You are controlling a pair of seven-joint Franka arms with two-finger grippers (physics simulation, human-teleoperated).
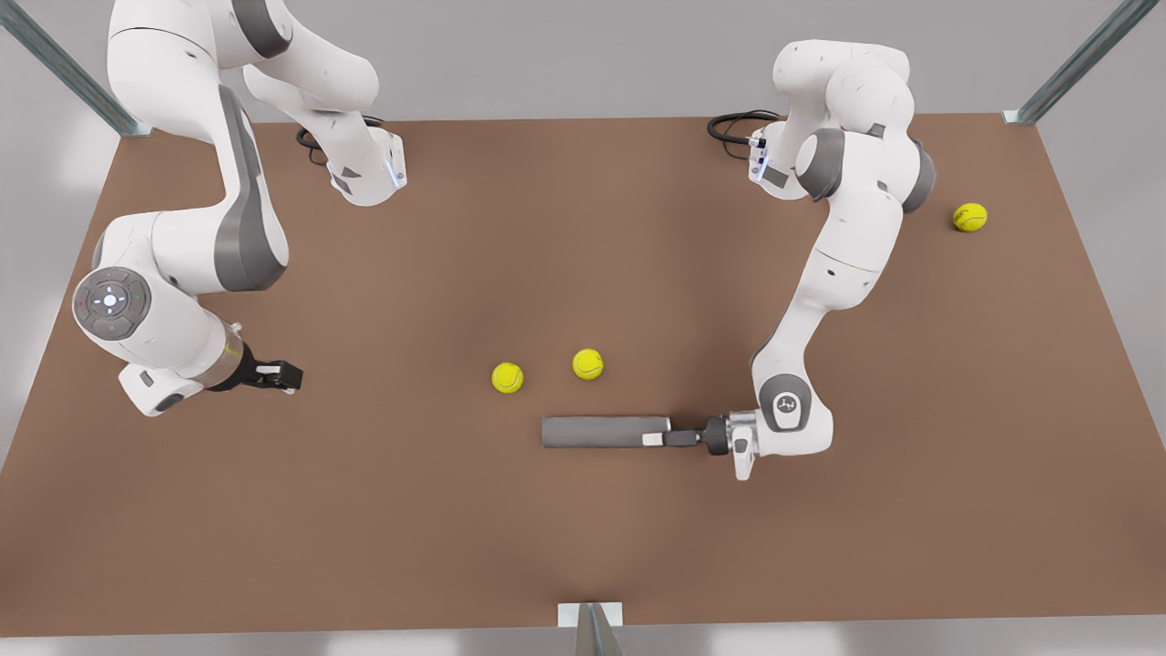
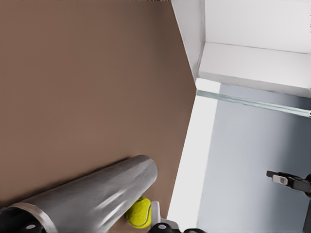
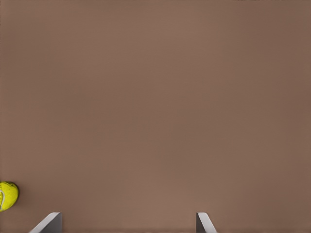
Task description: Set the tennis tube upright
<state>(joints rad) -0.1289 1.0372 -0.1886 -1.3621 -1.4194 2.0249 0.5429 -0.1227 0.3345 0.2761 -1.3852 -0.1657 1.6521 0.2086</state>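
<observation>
a: where is the tennis tube [image 1: 605, 431]?
b: lying flat on the brown table [image 1: 583, 547], its near end right at the left gripper [image 1: 658, 438]. that gripper sits level with the tabletop at the tube's silvery-rimmed end, one finger [image 1: 653, 439] pale against the tube's side. from the left wrist view the tube [image 2: 87, 196] stretches away from the gripper, rim closest

a: is the left gripper pinching it?
b: the fingers reach the tube's end and look pressed on it, though i cannot tell how firm the hold is

a: and the right gripper [image 1: 284, 374]?
b: it waits well apart from the tube, low over bare table, its dark fingers close together in the front view. in its own wrist view two fingertips [image 3: 47, 223] stand apart with table between them, so i cannot tell its state for sure

a: the tennis balls?
b: two tennis balls [image 1: 507, 377] [image 1: 588, 363] lie side by side just beyond the tube from the left gripper's line, near but not touching it. a third ball [image 1: 970, 217] lies far behind the left arm. one ball [image 2: 139, 212] peeks out beside the tube in the left wrist view, another [image 3: 7, 195] past the right gripper's fingers
</observation>
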